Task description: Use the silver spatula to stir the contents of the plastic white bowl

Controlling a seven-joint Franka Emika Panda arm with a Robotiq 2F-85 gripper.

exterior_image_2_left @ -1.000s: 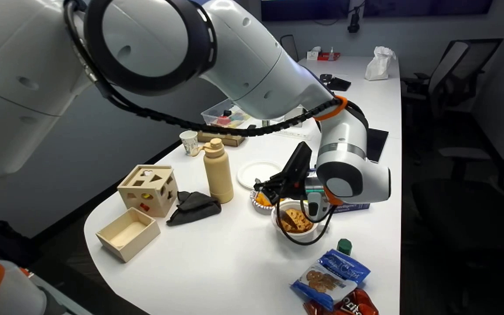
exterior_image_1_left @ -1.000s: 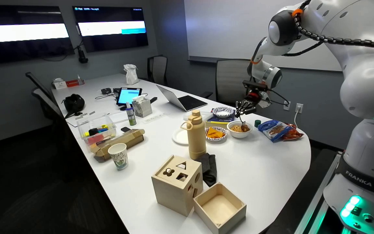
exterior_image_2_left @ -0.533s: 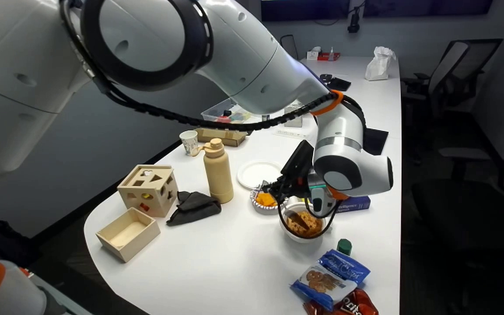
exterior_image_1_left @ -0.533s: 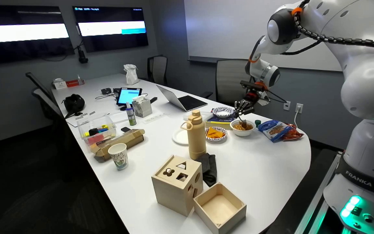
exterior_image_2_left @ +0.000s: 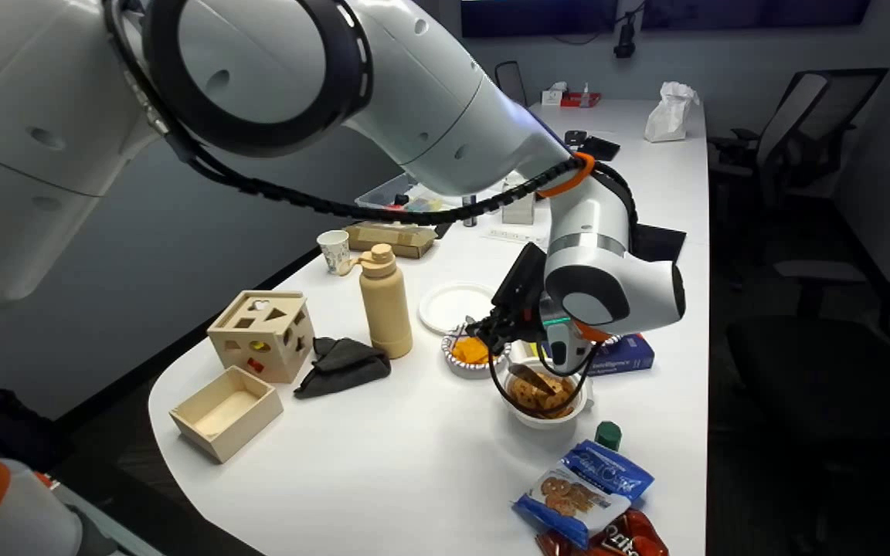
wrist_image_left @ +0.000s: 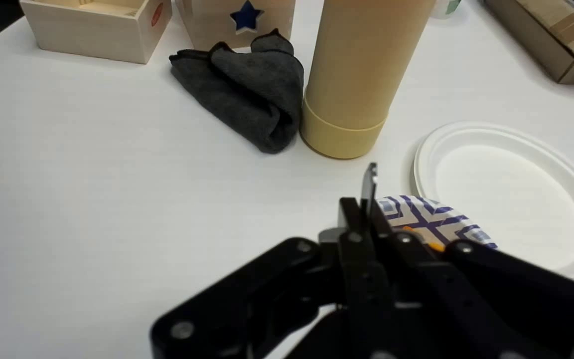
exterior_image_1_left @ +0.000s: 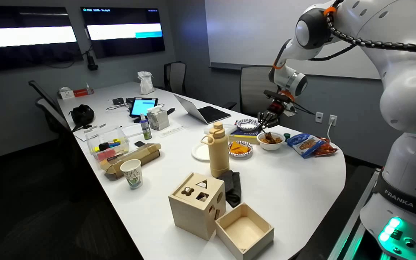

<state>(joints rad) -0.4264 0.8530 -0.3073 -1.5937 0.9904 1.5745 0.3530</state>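
The plastic white bowl [exterior_image_1_left: 270, 147] stands on the table with brown-orange crisp pieces in it; it also shows in an exterior view [exterior_image_2_left: 544, 423]. My gripper [wrist_image_left: 361, 214] is shut on the handle of the silver spatula [wrist_image_left: 369, 183]; the handle's end sticks up past the fingertips in the wrist view. In an exterior view the gripper [exterior_image_2_left: 485, 332] is above and beside the bowl, and the spatula's blade [exterior_image_2_left: 530, 377] slants down over the rim into the contents. In an exterior view the gripper [exterior_image_1_left: 263, 122] is above the bowl's far left rim. The bowl is out of the wrist view.
A patterned bowl [exterior_image_1_left: 240, 155] with orange chips stands beside the white bowl. A book [exterior_image_2_left: 623, 355], tan bottle [exterior_image_2_left: 387, 309], white plate [exterior_image_2_left: 456, 307], green cap [exterior_image_2_left: 608, 435] and blue snack bag [exterior_image_2_left: 588, 490] are around. A dark cloth [wrist_image_left: 252, 94] lies by the bottle.
The gripper and spatula have shifted slightly, and the blade has changed angle and sits among the pieces. The white bowl has slid a little away from the patterned bowl. The contents are rearranged.
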